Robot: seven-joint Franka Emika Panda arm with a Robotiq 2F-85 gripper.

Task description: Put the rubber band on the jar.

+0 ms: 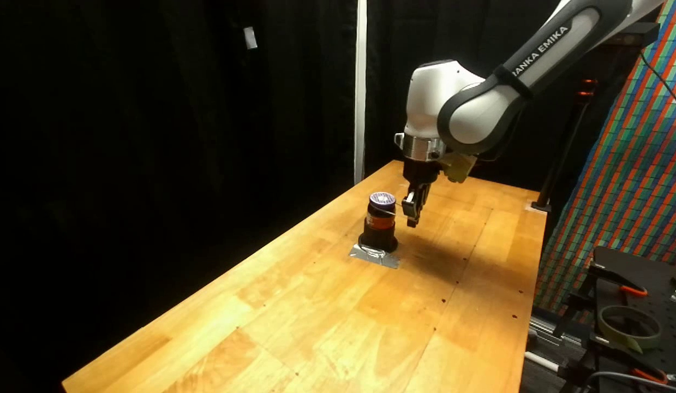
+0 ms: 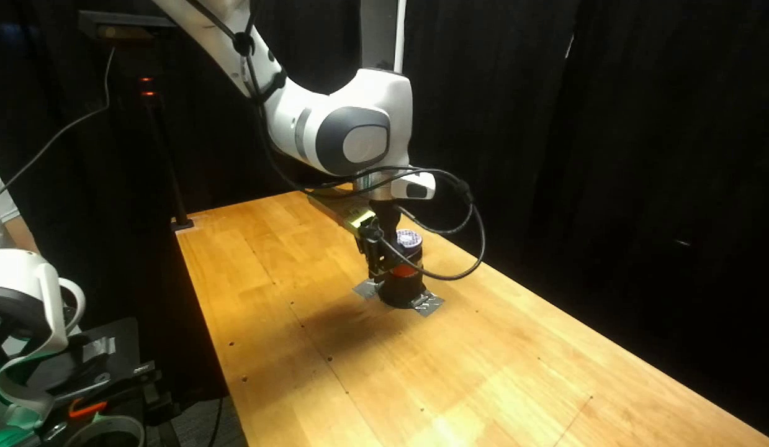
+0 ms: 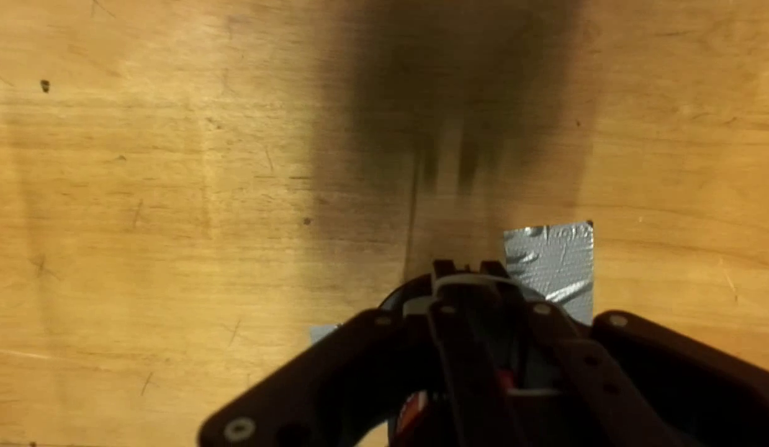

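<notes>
The jar [image 1: 380, 221] stands upright in both exterior views [image 2: 405, 270], with a pale patterned lid, a dark upper part, an orange-red band and a dark wider base. A thin pale rubber band [image 1: 391, 212] slants across the jar's upper part and reaches toward the gripper. My gripper [image 1: 413, 220] points down close beside the jar. In the wrist view, the gripper's fingertips [image 3: 469, 267] sit close together with a narrow gap between them. The rubber band [image 3: 477, 279] crosses over them there. Whether it is pinched or only hooked is too dark to tell. The fingers hide most of the jar [image 3: 412, 413].
Silver tape [image 1: 374, 255] lies at the jar's base on the wooden table [image 1: 338, 322]; more tape [image 3: 552, 261] shows in the wrist view. A black cable [image 2: 480, 233] loops from the wrist past the jar. A dark cart [image 1: 643, 273] stands beside the table.
</notes>
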